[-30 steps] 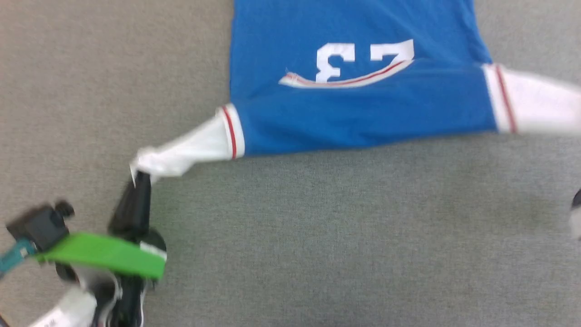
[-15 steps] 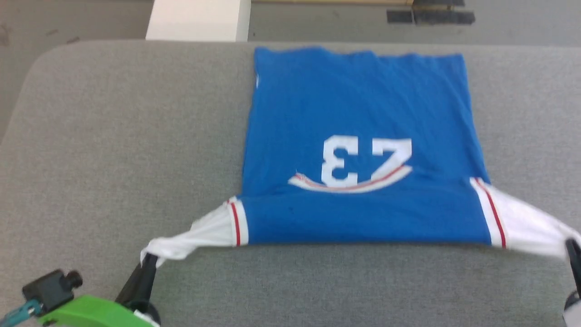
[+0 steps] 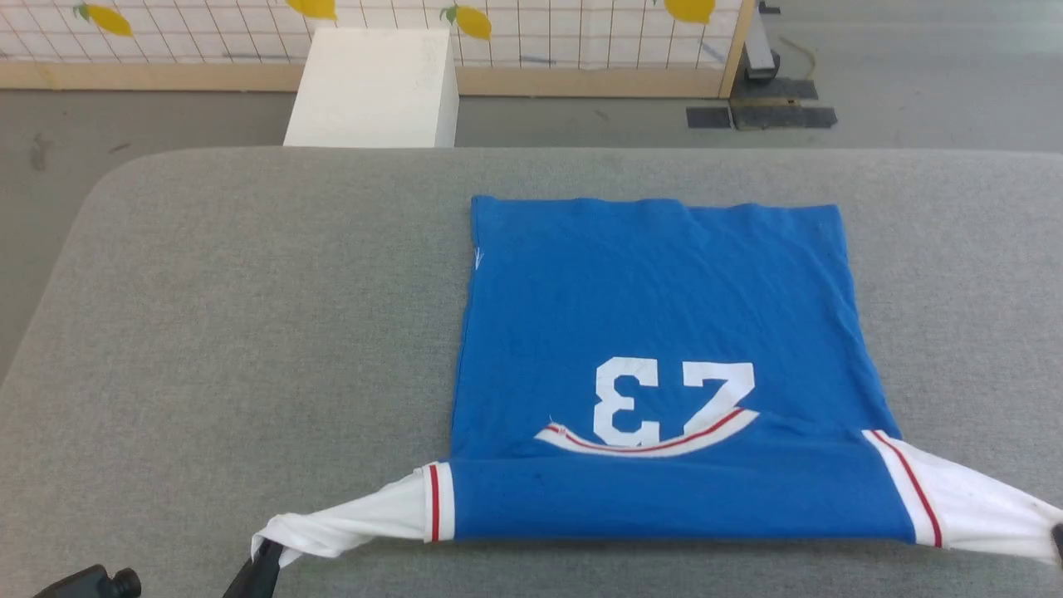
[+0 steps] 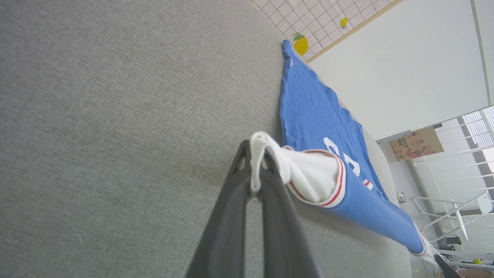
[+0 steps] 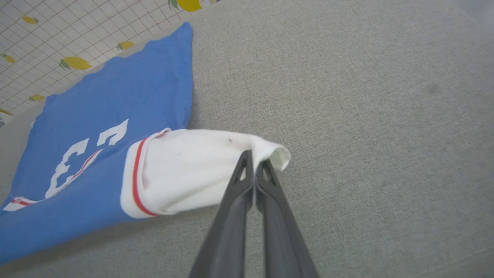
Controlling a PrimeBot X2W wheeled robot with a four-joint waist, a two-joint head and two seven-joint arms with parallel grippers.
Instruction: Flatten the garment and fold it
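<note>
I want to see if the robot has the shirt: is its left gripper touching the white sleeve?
Touching. The left wrist view shows the left gripper shut on the jersey's white sleeve, the cloth pinched in its closed jaws.

grey padded table (image 3: 249, 291); lemon-print grid screen (image 3: 208, 29)

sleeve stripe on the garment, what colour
Thin red stripe on the white sleeve; clearest in the right wrist view.

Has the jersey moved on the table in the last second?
Yes. The jersey has slid toward the robot: the gap between its hem and the table's far edge has widened.
</note>
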